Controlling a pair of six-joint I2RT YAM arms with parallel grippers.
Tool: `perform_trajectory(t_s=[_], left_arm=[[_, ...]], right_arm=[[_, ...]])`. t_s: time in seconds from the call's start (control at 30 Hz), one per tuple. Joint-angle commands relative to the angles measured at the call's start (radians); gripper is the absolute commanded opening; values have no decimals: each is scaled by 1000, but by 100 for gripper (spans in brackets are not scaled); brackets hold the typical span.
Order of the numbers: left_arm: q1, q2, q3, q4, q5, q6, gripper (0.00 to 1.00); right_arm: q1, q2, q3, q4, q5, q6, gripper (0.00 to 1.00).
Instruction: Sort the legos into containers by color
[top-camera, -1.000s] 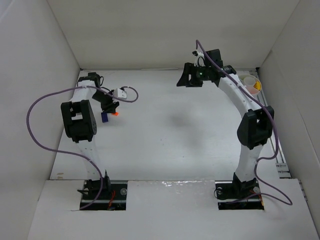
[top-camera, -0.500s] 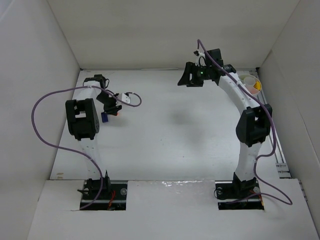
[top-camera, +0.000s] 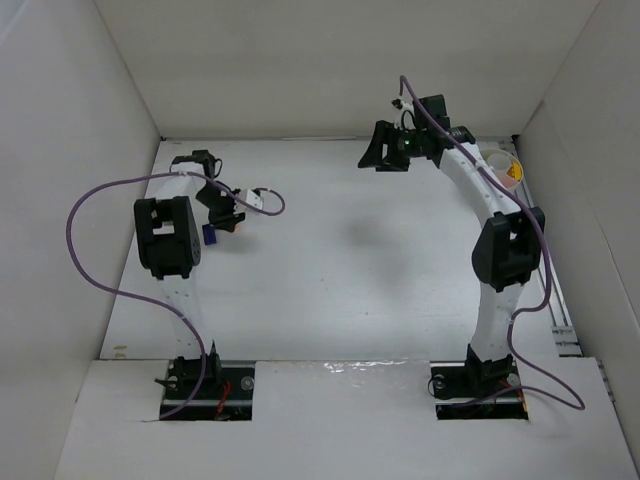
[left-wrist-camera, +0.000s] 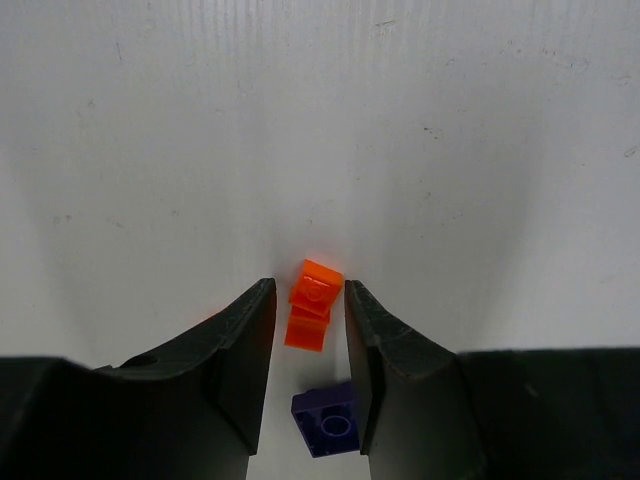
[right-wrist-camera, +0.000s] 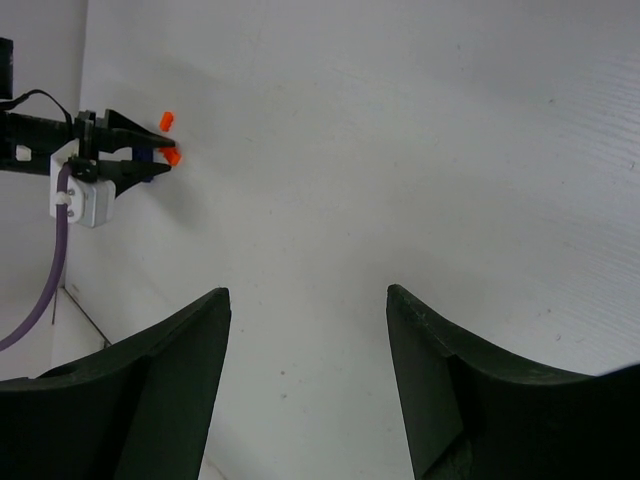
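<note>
In the left wrist view my left gripper (left-wrist-camera: 308, 292) is low over the table. Its jaws stand narrowly apart on either side of an orange lego (left-wrist-camera: 312, 306), with a gap still showing on the left side. A dark blue lego (left-wrist-camera: 328, 420) lies between the fingers further back. From above, the left gripper (top-camera: 224, 221) is at the far left beside the blue lego (top-camera: 209, 234). A second orange lego (right-wrist-camera: 167, 121) lies just beside that gripper. My right gripper (right-wrist-camera: 305, 290) is open, empty and high at the back (top-camera: 372, 158). The white divided cup (top-camera: 503, 167) stands at the far right.
White walls close in the table on the left, back and right. The left arm's purple cable (top-camera: 90, 240) loops out to the left. The right arm's forearm (top-camera: 478, 185) passes just beside the cup.
My left gripper has come down slightly and settled over the orange and blue legos. The right gripper has drifted slightly right and back.
</note>
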Motion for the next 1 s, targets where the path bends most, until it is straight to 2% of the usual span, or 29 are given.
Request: perform_trajectory(t_s=[0.0, 0.23, 0.37, 0.53, 0.7, 0.8, 0.93, 0.97], left_arm=[[-6, 1, -6, -24, 9, 31, 30], [-15, 10, -34, 22, -25, 31, 30], [-35, -37, -121, 100, -68, 31, 29], [-35, -37, -140, 100, -77, 12, 17], [-35, -80, -183, 158, -57, -20, 13], [-35, -124, -207, 178, 1, -63, 12], [-35, -183, -163, 125, 177, -156, 9], [-35, -195, -129, 108, 284, -184, 9]], right_arm=[[-5, 19, 50, -4, -16, 7, 69], [-14, 19, 50, -4, -16, 7, 69], [-14, 28, 60, -14, -26, 7, 70], [-14, 39, 69, -14, -68, 28, 70], [-23, 39, 4, 21, -191, 138, 70], [-43, 28, -60, 63, -291, 225, 70], [-66, -13, -137, 190, -407, 330, 70], [-77, -22, -149, 215, -449, 350, 70]])
